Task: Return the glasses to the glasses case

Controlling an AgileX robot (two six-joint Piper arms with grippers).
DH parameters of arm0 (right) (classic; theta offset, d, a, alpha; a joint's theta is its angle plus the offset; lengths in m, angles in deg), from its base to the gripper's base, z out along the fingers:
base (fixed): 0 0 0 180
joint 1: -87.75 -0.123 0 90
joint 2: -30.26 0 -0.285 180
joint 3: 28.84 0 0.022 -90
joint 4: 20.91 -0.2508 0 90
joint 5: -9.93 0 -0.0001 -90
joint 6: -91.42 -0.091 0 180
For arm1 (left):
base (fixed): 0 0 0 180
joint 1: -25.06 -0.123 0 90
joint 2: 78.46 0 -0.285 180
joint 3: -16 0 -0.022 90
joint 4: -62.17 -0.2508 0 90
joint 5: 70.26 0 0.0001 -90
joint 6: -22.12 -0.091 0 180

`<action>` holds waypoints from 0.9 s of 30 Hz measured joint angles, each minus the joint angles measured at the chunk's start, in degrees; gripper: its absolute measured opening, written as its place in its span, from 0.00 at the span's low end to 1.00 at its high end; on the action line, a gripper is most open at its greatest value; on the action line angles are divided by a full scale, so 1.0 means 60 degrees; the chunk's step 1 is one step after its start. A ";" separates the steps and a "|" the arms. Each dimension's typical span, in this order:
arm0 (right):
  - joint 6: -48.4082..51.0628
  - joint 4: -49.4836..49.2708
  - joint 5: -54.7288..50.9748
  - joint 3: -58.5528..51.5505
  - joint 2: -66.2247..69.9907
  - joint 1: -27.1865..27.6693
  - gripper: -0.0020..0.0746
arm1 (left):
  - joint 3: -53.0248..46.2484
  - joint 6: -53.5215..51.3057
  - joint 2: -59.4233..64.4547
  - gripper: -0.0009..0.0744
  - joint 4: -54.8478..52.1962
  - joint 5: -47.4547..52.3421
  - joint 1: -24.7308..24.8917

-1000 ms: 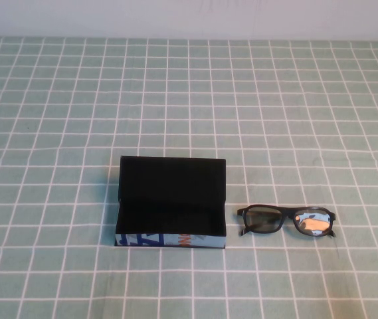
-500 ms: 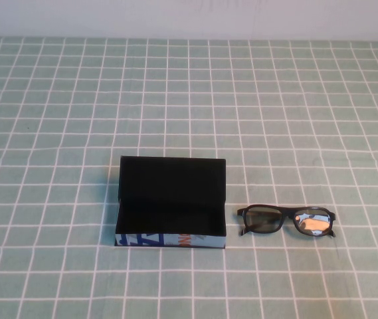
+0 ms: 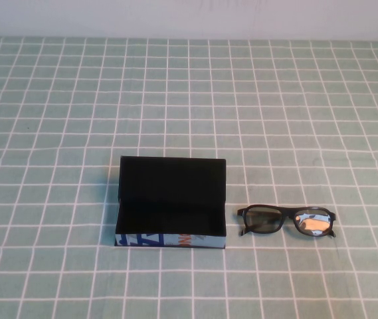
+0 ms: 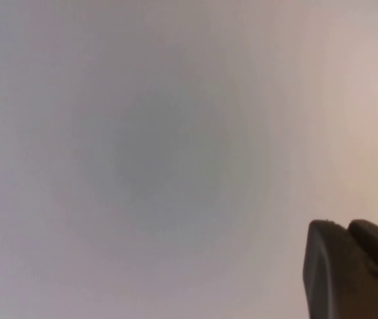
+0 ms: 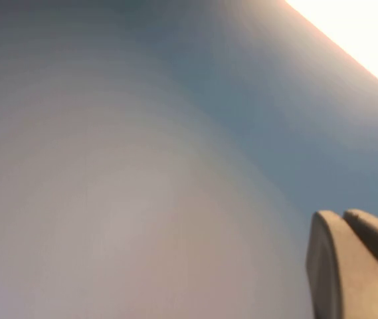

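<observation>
A bench (image 3: 56,100) covered in green cloth with a white grid carries two things. A glasses case (image 3: 171,202) lies open on it, lid raised, black inside, with a light blue printed front. Black-framed glasses (image 3: 286,220) lie just beside the case, apart from it.

Neither gripper appears above the bench.

Staged test bench: green checked tablecloth (image 3: 56,100), blank wall (image 3: 189,16).
</observation>
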 joint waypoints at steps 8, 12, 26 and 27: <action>-0.0245 -0.0657 -0.1053 0.2366 -0.0012 0.0000 0.01 | 0.1497 0.0078 -0.0043 0.01 0.0014 -0.0960 0.0000; -0.1272 -0.0748 -0.2948 0.4261 -0.0012 0.0000 0.01 | 0.3057 0.0100 -0.0043 0.01 0.0014 0.0186 0.0000; -0.1665 -0.0387 -0.9920 1.0002 0.3282 0.0000 0.01 | 0.8526 0.0740 0.3165 0.01 0.0040 0.6129 0.0018; -0.1665 -0.0270 -1.0636 1.0364 0.3702 0.0000 0.01 | 0.8830 0.0740 0.3432 0.01 0.0040 0.6848 0.0018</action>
